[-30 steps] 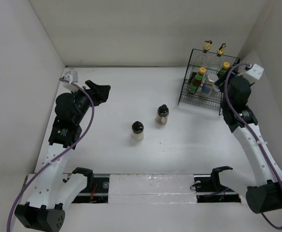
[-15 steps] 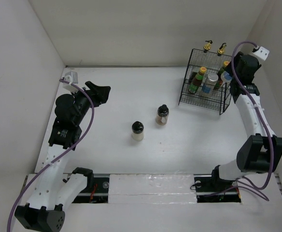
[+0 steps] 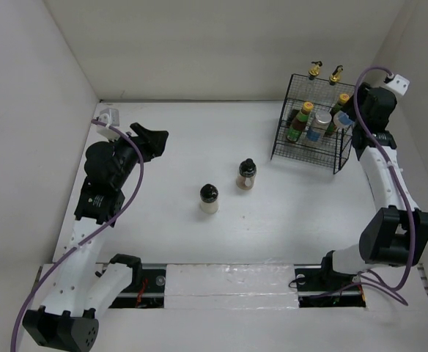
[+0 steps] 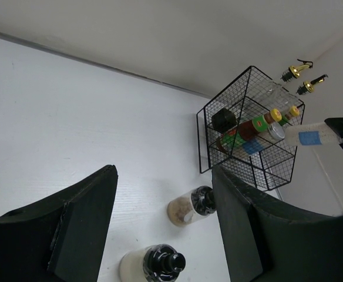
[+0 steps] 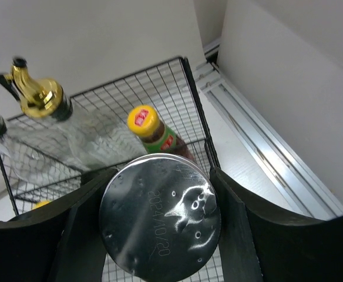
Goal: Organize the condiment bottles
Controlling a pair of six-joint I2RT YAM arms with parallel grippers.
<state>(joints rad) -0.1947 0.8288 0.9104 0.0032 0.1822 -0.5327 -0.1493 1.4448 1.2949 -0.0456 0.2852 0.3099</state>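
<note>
Above the black wire basket's (image 3: 280, 139) right end, my right gripper (image 3: 348, 125) is shut on a white shaker (image 3: 338, 121) with a blue label. In the right wrist view its silver lid (image 5: 160, 217) fills the gap between the fingers of that gripper (image 5: 160, 205). The basket holds two clear gold-spouted bottles (image 3: 314, 71), yellow-capped sauces (image 3: 307, 108) and another shaker (image 3: 319, 125). Two black-capped jars (image 3: 209, 198) (image 3: 246, 174) stand on the table. My left gripper (image 3: 154, 138) hangs open and empty at the far left; both jars (image 4: 190, 205) (image 4: 154, 265) show between its fingers (image 4: 89, 217).
White walls close in the table on three sides. The right wall stands just beyond the basket (image 5: 195, 88). The arm bases and a rail (image 3: 229, 282) line the near edge.
My right arm has moved back and slightly down at the basket's far right side, carrying the shaker with it. The left arm and the two jars have not moved.
</note>
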